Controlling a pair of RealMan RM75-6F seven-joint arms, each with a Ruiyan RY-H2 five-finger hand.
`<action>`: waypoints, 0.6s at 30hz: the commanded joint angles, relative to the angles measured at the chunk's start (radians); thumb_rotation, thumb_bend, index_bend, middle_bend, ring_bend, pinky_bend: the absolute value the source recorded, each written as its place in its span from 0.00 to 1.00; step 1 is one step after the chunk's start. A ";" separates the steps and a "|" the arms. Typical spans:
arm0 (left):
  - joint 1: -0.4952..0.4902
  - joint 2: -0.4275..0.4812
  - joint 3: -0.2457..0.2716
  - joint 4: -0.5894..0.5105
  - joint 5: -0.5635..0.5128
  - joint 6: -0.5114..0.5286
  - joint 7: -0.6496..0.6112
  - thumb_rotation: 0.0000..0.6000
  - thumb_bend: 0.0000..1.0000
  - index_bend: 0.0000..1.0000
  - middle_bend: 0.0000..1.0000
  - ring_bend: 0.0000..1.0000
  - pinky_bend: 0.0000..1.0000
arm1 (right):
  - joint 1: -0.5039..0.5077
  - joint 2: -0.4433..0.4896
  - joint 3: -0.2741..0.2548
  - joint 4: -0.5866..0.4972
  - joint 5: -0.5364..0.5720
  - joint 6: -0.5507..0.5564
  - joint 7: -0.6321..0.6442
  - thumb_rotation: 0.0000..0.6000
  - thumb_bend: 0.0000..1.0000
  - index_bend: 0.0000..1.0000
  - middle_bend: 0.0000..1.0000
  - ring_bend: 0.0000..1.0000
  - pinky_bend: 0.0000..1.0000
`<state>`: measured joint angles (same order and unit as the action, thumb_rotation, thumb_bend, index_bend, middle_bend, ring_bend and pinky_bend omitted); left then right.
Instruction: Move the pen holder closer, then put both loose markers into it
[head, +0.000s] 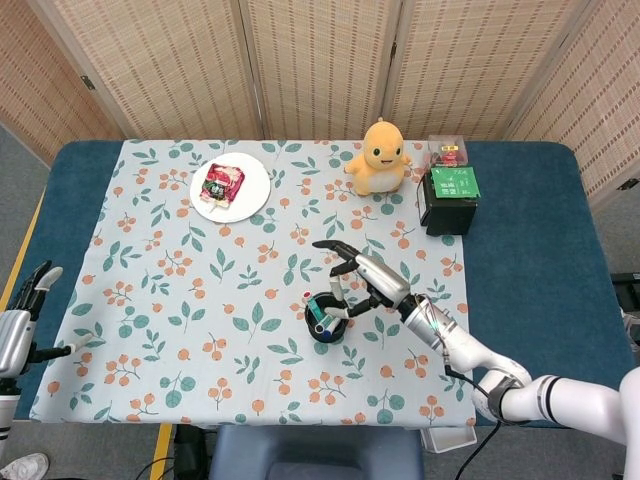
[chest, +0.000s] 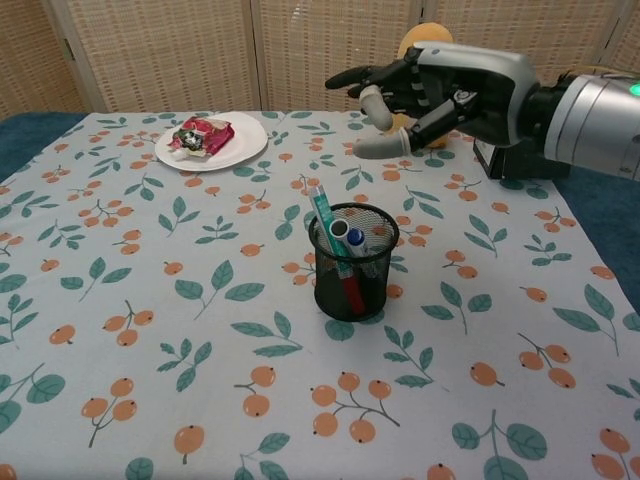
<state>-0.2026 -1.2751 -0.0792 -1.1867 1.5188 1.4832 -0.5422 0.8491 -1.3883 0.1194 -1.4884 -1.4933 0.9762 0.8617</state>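
Observation:
The black mesh pen holder stands on the leaf-print cloth near the table's front middle. A teal marker leans out of it to the left, beside a blue-capped marker and a red one low inside. My right hand hovers just above and behind the holder, fingers spread, holding nothing. My left hand hangs off the table's left edge, fingers straight and apart, empty; only the head view shows it.
A white plate with a red snack packet sits at the back left. A yellow plush toy and a black box with a green top stand at the back right.

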 joint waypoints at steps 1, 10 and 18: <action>-0.001 0.001 0.002 -0.001 0.004 -0.001 0.004 1.00 0.05 0.00 0.00 0.00 0.20 | -0.026 0.058 -0.011 0.001 -0.055 0.053 -0.009 1.00 0.15 0.36 0.00 0.00 0.00; -0.002 0.025 0.007 -0.047 0.010 -0.003 0.066 1.00 0.05 0.00 0.00 0.00 0.20 | -0.200 0.192 -0.103 0.027 -0.142 0.262 -0.293 1.00 0.12 0.12 0.00 0.00 0.00; 0.009 0.079 0.005 -0.108 -0.014 -0.018 0.085 1.00 0.05 0.00 0.00 0.00 0.20 | -0.387 0.236 -0.141 0.028 -0.045 0.379 -0.662 1.00 0.12 0.12 0.00 0.00 0.00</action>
<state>-0.1951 -1.1996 -0.0737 -1.2916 1.5082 1.4677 -0.4590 0.5537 -1.1843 0.0040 -1.4574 -1.5881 1.2958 0.3415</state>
